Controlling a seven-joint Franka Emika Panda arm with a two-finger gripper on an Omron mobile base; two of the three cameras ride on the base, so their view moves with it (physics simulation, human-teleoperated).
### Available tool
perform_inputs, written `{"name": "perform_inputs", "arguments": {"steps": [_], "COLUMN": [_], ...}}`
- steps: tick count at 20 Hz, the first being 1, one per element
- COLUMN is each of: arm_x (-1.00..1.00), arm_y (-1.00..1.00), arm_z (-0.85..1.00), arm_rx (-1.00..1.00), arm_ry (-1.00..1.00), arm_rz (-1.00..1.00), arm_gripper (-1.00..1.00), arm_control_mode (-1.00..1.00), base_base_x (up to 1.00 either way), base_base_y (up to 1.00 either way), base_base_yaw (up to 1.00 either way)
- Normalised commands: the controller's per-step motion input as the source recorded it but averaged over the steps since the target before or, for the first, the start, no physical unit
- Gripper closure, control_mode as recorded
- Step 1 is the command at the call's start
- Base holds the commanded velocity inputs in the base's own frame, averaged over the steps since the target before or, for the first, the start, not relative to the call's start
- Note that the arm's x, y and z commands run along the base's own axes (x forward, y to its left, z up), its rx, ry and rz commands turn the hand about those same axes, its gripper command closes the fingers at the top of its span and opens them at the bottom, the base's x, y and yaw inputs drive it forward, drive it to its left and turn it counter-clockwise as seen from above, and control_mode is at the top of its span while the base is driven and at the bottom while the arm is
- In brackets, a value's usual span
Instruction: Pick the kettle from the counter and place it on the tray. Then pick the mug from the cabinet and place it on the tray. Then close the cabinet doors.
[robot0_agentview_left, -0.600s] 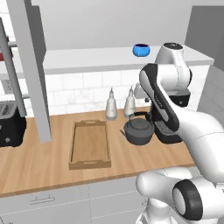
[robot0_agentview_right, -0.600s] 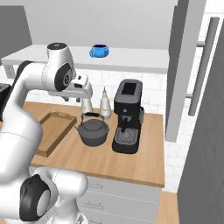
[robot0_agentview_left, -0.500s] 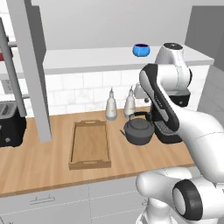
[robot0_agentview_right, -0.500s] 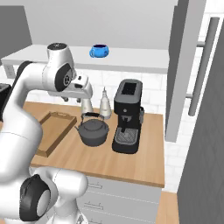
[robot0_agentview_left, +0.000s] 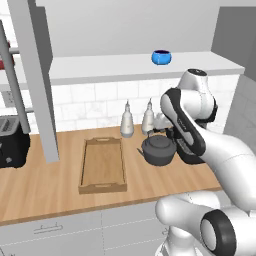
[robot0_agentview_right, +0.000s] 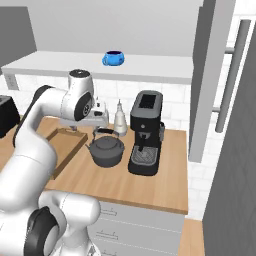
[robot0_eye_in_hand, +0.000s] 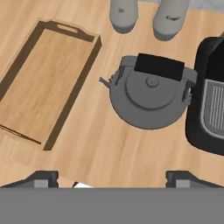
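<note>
The dark grey kettle (robot0_agentview_left: 159, 150) (robot0_agentview_right: 106, 151) stands upright on the wooden counter (robot0_agentview_left: 45, 190), just right of the wooden tray (robot0_agentview_left: 102, 165) (robot0_agentview_right: 65, 145), which has nothing in it. My gripper (robot0_agentview_right: 90, 129) (robot0_eye_in_hand: 114, 177) hangs above the counter a little in front of the kettle (robot0_eye_in_hand: 151, 94), open, with nothing between its fingers. In the hand view the tray (robot0_eye_in_hand: 43, 83) lies to the kettle's left. The blue mug (robot0_agentview_left: 161, 57) (robot0_agentview_right: 114, 58) sits on the shelf of the cabinet (robot0_agentview_left: 125, 67). Both cabinet doors (robot0_agentview_left: 32, 75) (robot0_agentview_right: 210, 75) stand open.
A black coffee machine (robot0_agentview_right: 145, 132) (robot0_eye_in_hand: 210, 100) stands close to the kettle's right. Two grey bottles (robot0_agentview_left: 127, 120) (robot0_agentview_left: 148, 117) stand against the tiled wall behind it. A dark toaster (robot0_agentview_left: 11, 142) sits at the counter's far left. Bare wood lies in front of the tray.
</note>
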Motion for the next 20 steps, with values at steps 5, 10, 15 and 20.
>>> {"name": "perform_inputs", "arguments": {"steps": [5, 10, 15, 20], "arm_x": [0.0, 0.0, 0.2, 0.19], "arm_y": [0.0, -0.01, -0.43, -0.6], "arm_z": [0.0, -0.01, -0.29, -0.1], "arm_rx": [0.0, 0.0, -0.04, -0.12], "arm_ry": [0.0, 0.0, 0.0, -0.01], "arm_rz": [0.0, 0.01, 0.29, 0.41], "arm_gripper": [-1.0, -1.0, -1.0, -1.0], "arm_control_mode": [-1.0, -1.0, -1.0, -1.0], "base_base_x": [0.0, 0.0, 0.0, 0.0], "base_base_y": [0.0, 0.0, 0.0, 0.0], "base_base_yaw": [0.0, 0.0, 0.0, 0.0]}}
